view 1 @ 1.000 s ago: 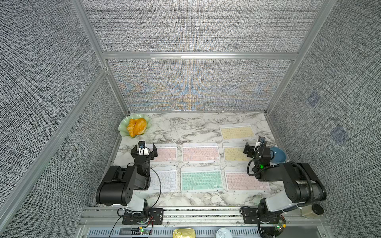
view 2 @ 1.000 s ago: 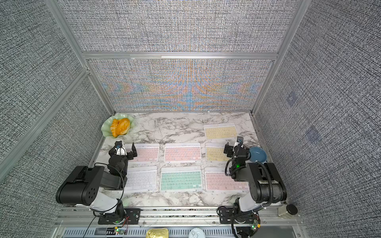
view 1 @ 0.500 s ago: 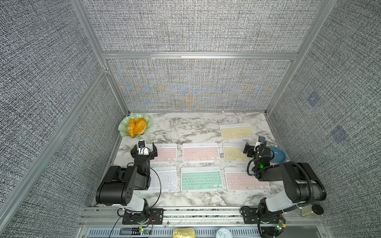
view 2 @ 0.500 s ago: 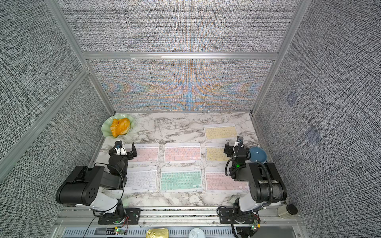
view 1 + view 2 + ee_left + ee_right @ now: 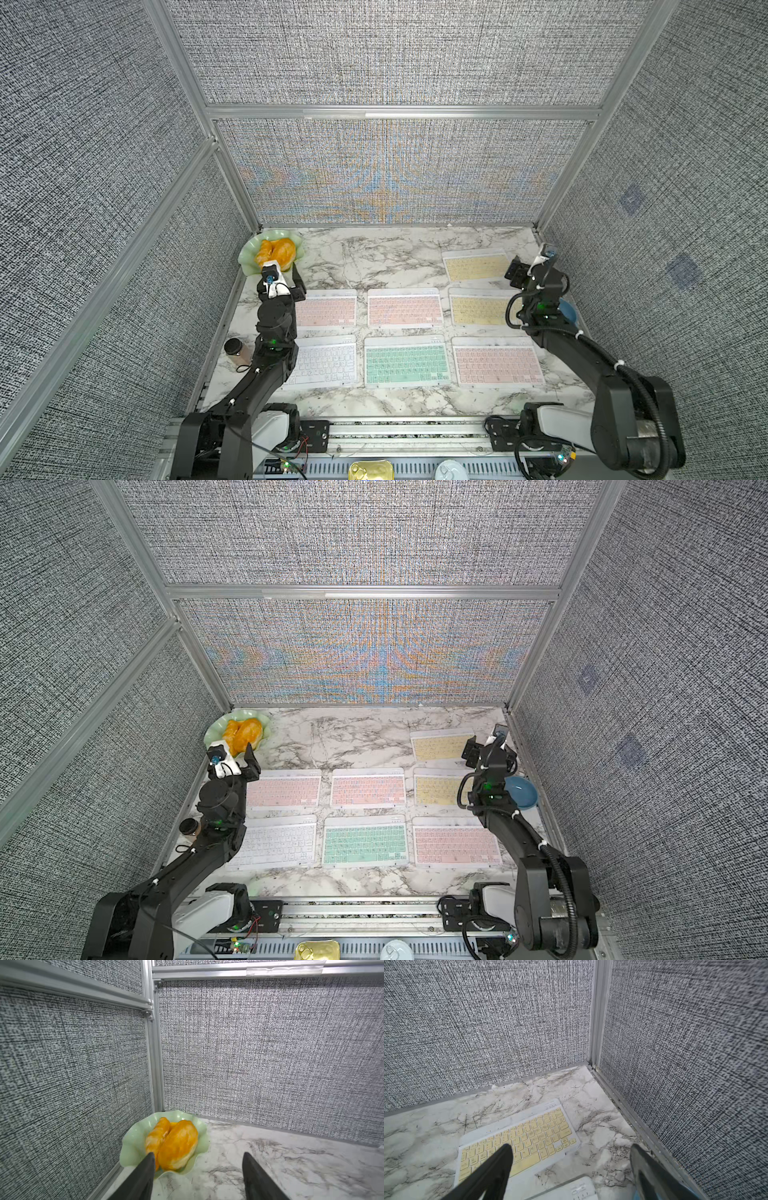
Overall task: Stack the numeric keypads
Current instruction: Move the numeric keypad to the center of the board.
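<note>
Keypads (image 5: pixel 404 309) lie flat and unstacked in rows on the table (image 5: pixel 374 253), one yellow keypad (image 5: pixel 519 1138) far right; left gripper (image 5: pixel 198 1155) and right gripper (image 5: pixel 571 1150) gape empty, so right should descend level and pinch that thin edge squarely.

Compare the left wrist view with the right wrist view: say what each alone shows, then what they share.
Left wrist only: a green scalloped dish holding an orange pastry. Right wrist only: a yellow keypad lying flat, plus the corner of a second keypad. Shared: marble tabletop, grey woven walls, and open, empty jaws, on the left gripper and right gripper.
</note>
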Motion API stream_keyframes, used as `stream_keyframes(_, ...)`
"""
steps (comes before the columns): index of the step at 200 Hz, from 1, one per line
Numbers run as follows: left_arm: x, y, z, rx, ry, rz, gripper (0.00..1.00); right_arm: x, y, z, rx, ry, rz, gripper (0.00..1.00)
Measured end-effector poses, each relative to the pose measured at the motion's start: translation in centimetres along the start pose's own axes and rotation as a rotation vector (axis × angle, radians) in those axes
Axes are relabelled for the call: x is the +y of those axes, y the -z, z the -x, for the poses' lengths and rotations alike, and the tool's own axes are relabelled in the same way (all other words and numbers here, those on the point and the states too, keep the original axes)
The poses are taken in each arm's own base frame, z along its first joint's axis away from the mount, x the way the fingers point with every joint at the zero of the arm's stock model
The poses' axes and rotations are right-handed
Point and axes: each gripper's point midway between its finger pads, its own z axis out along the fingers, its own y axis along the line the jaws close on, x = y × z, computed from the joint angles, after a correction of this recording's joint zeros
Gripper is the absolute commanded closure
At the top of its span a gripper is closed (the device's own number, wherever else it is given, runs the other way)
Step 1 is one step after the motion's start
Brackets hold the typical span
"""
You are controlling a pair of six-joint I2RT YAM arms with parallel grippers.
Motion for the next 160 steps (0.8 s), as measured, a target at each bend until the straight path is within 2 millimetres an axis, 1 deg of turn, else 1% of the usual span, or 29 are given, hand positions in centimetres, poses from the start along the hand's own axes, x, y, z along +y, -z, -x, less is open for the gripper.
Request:
stream_keyframes(21,-1.6,-1.4,-0.7,0.11,0.046,-0.054,0.36,2.2,-2.4,-2.4,0.189,0.04,0.049,0.18)
stream_keyframes(36,-3.2,-2.1,-1.8,0.199,0.069,-0.1,0.36,4.1,-3.8,-3.9,0.304,0.057,0.095,0.18)
stream_keyframes(58,-5.4,-2.2,-3.6,0.302,0.091,-0.155,0.36,6.7,-4.8,-6.5,0.426,0.079,0.164,0.18)
stream_keyframes(72,-6.4,-2.2,-4.6,0.352,0.087,-0.175,0.36,7.8,-5.2,-7.9,0.487,0.089,0.188,0.18)
stream_keyframes(102,-8.1,-2.1,-6.4,0.424,0.089,-0.217,0.36,9.6,-7.1,-9.3,0.554,0.092,0.215,0.18)
stream_keyframes(115,-8.7,-2.0,-7.0,0.449,0.086,-0.238,0.36,10.0,-7.6,-10.0,0.576,0.095,0.213,0.18)
stream_keyframes(137,-9.0,-2.0,-7.8,0.47,0.083,-0.243,0.36,10.9,-8.5,-11.3,0.623,0.091,0.227,0.18)
stream_keyframes(160,-9.4,-2.2,-8.2,0.484,0.086,-0.25,0.37,11.7,-9.4,-11.7,0.645,0.095,0.228,0.18)
